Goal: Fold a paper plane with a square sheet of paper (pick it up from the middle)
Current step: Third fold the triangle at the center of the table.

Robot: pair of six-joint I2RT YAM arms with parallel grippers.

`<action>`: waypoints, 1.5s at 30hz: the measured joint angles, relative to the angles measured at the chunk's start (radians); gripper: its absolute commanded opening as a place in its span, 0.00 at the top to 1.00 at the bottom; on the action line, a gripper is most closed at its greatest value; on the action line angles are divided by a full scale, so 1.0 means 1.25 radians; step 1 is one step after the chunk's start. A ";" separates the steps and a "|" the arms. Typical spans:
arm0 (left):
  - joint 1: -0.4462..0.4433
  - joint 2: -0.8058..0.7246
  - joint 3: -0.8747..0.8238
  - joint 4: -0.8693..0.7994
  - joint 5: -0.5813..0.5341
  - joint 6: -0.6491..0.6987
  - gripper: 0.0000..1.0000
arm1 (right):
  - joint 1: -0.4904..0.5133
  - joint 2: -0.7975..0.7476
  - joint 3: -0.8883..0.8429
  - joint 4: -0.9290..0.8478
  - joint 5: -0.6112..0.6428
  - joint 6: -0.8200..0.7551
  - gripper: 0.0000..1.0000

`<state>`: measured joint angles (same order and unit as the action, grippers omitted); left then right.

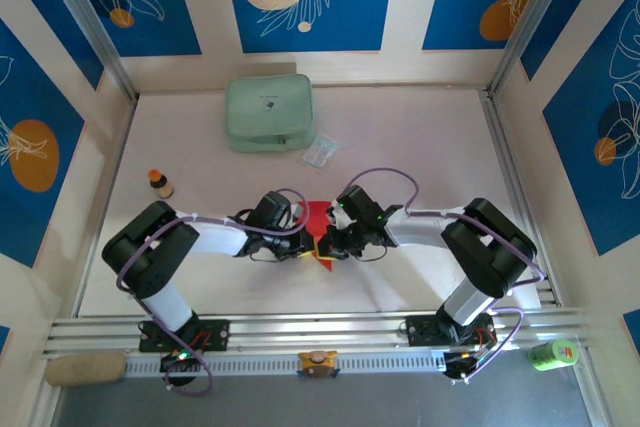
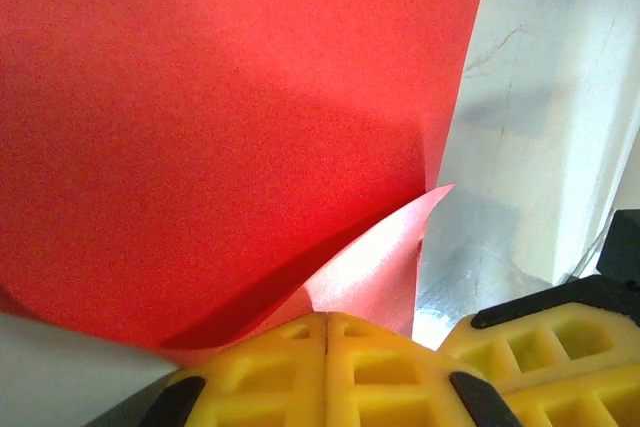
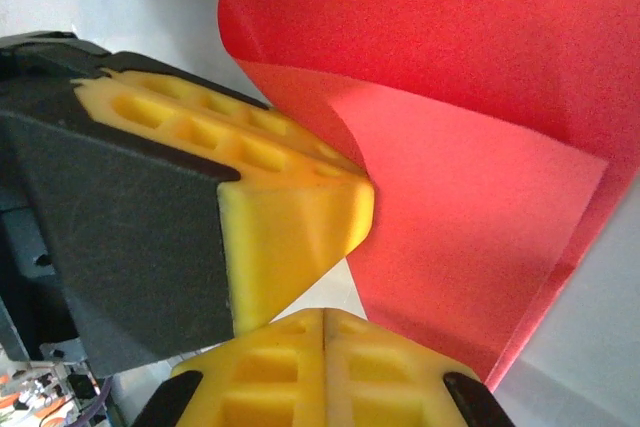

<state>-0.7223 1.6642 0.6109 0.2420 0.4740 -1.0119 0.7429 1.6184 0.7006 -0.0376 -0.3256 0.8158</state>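
Observation:
The square sheet of paper [image 1: 318,217] is bright red and lies partly folded on the white table between both arms, one flap [image 3: 470,237] curling up off the rest. In the left wrist view the paper [image 2: 220,127] runs right down to my left gripper [image 2: 328,319], whose yellow fingers are shut with the flap's edge meeting their seam. My right gripper [image 3: 325,315] is shut just beside the paper's edge, the paper running right up to its fingers. The left gripper's fingers [image 3: 300,217] touch the flap from the left. From above, the left gripper [image 1: 316,243] and the right gripper [image 1: 332,245] meet tip to tip.
A pale green pouch [image 1: 268,112] lies at the back with a small clear packet [image 1: 320,150] beside it. A small orange-capped bottle [image 1: 160,183] stands at the left. Patterned walls close in the table on three sides; a metal rail [image 1: 300,332] runs along the near edge.

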 measured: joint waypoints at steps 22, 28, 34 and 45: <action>0.063 0.000 0.031 -0.061 -0.010 0.041 1.00 | -0.004 0.034 -0.008 -0.001 0.015 0.004 1.00; 0.087 0.000 0.033 -0.073 -0.012 0.049 1.00 | -0.004 0.034 -0.008 0.000 0.015 0.004 1.00; 0.113 -0.002 0.033 -0.081 -0.004 0.063 1.00 | -0.004 0.034 -0.008 0.000 0.015 0.004 1.00; 0.161 -0.031 0.046 -0.146 -0.033 0.084 1.00 | -0.006 0.034 -0.008 -0.001 0.014 0.002 1.00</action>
<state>-0.5209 1.6260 0.6689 0.0593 0.4328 -0.9073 0.7357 1.6608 0.6907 -0.0383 -0.3077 0.8188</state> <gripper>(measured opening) 0.064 0.053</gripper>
